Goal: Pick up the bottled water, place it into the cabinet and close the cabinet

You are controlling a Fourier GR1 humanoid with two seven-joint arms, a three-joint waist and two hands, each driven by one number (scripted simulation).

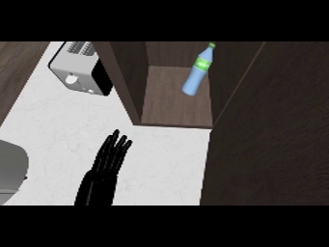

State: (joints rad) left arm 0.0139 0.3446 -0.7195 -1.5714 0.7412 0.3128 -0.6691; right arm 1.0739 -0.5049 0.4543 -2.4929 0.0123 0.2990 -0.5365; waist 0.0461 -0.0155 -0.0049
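Note:
The water bottle (198, 72) is blue with a green label and cap. It stands inside the open cabinet (171, 99), on the brown shelf toward its right side, its top leaning to the right in the picture. No hand touches it. My left hand (110, 157) is low over the white counter, in front of the cabinet's left wall, fingers straight and together, pointing toward the cabinet. The dark cabinet door (281, 125) fills the right of the view and hides what lies behind it. My right hand does not show.
A silver toaster (80, 67) sits on the white counter (67, 120) left of the cabinet. A grey rounded object (2, 169) sits at the lower left edge. Dark wood flooring (3, 77) lies beyond the counter's left edge.

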